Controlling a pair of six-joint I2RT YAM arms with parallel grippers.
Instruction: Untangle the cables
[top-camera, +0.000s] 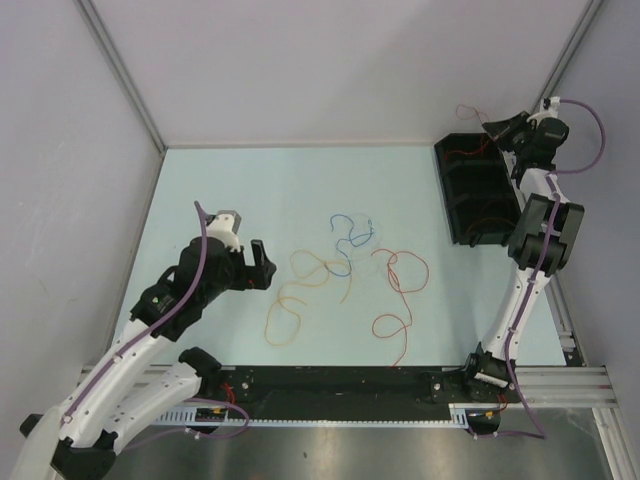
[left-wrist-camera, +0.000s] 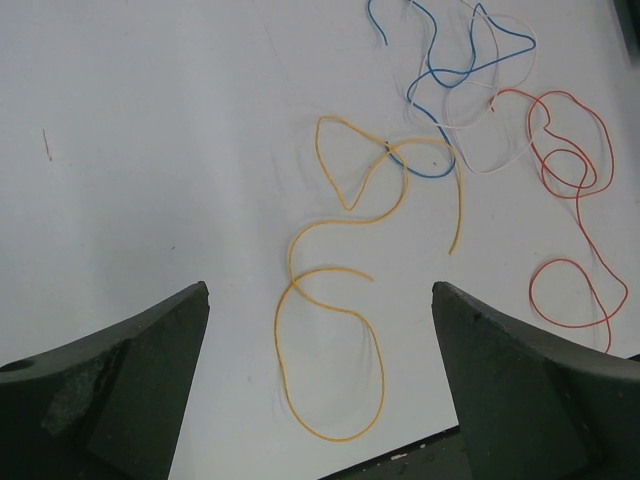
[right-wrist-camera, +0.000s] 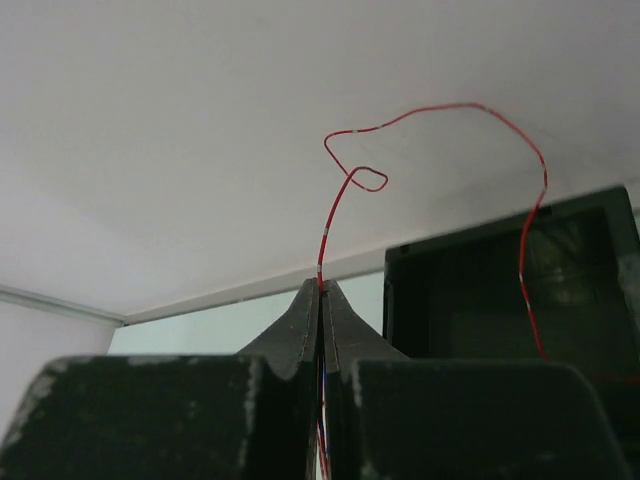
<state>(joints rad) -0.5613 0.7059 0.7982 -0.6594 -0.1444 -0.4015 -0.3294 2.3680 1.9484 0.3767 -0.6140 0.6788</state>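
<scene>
Four cables lie loose on the pale table, bunched in its middle between the two arms. An orange cable is nearest the left arm. It curls into a large loop at its near end, crosses itself, and runs up to a smaller loop. At that upper loop a blue cable crosses it, the two touching. A white cable, faint against the surface, winds around the blue one and overlaps it in several places. A red cable lies to the right of these, coiled on itself in overlapping loops, with one more loop trailing toward the near edge. Its tip comes close to the white one, though whether they touch cannot be told.

The left gripper hovers over the table just left of the orange cable, its jaws spread wide and holding nothing. In its wrist view the orange loops lie on the surface between its two fingers.

The right gripper sits high at the far right corner, over the black tray that stands along the right side of the table. Its jaws are pressed together on a second red cable, which rises from the fingertips, makes a small curl, arches over and hangs down toward the tray. More red wire shows inside the tray in the overhead view.
</scene>
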